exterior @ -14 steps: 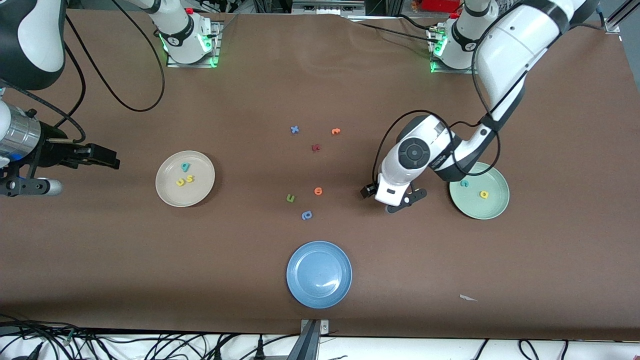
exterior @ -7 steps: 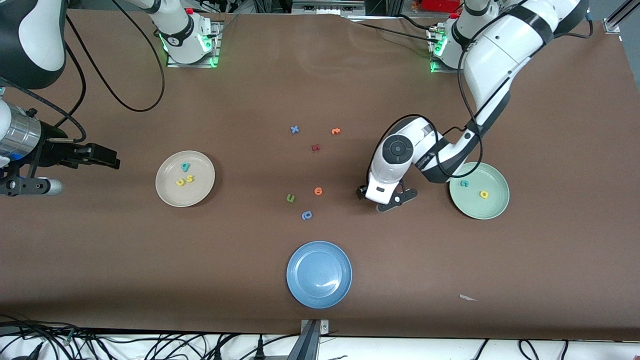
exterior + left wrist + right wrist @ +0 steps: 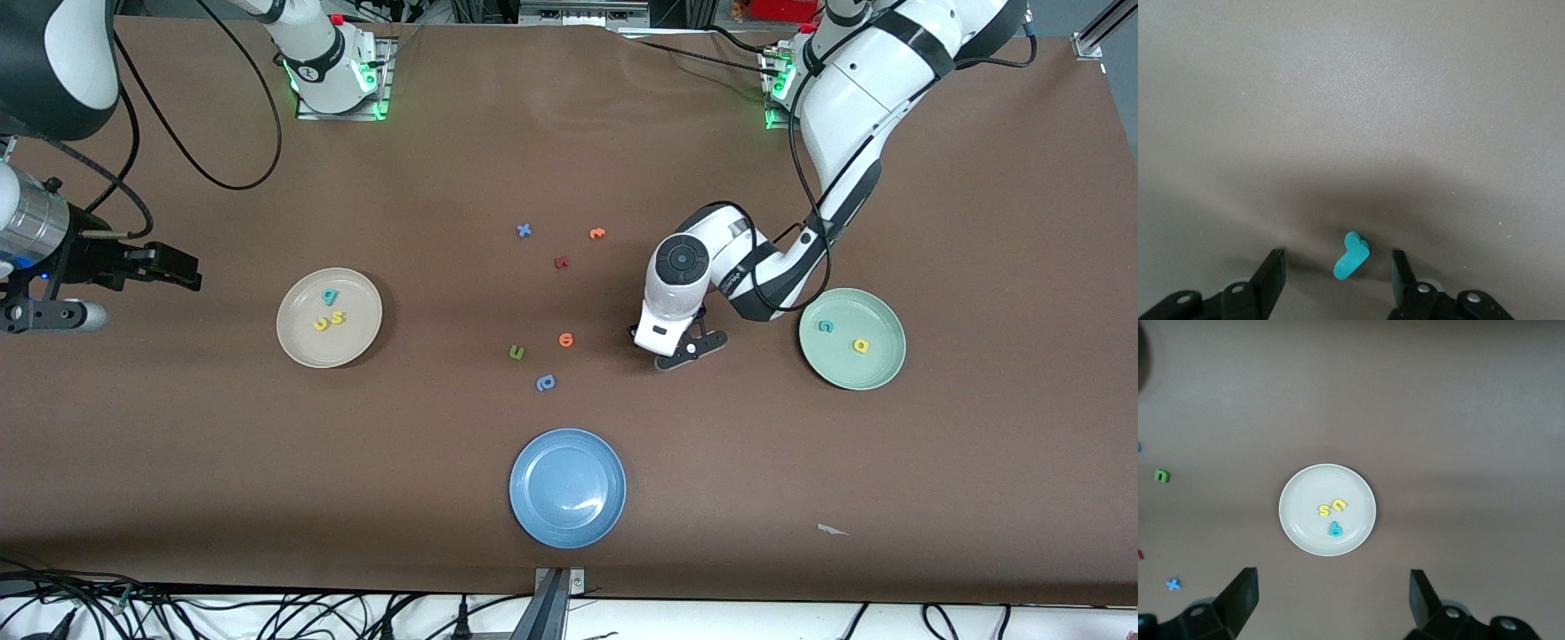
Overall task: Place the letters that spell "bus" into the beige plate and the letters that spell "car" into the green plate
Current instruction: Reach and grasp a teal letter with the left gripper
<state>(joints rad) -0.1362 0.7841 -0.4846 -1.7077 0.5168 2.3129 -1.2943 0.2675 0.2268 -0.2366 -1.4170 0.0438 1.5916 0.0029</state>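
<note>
Brown tabletop: your left gripper (image 3: 1333,280) straddles the teal "r" (image 3: 1351,255), fingers apart, not yet pinching, near the green plate (image 3: 880,369) holding "c" (image 3: 825,326) and "a" (image 3: 860,346). Close squarely next. Your right gripper (image 3: 1331,597) waits open over the table's end.

I see a blue plate (image 3: 567,487) nearest the front camera; loose blue x (image 3: 524,230), dark red letter (image 3: 561,262), green letter (image 3: 516,353) mid-table.

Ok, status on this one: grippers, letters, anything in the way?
Left gripper low over the table, fingers open astride the teal "r". Right gripper open, waiting high off to the side of the beige plate. Nothing in the way.
</note>
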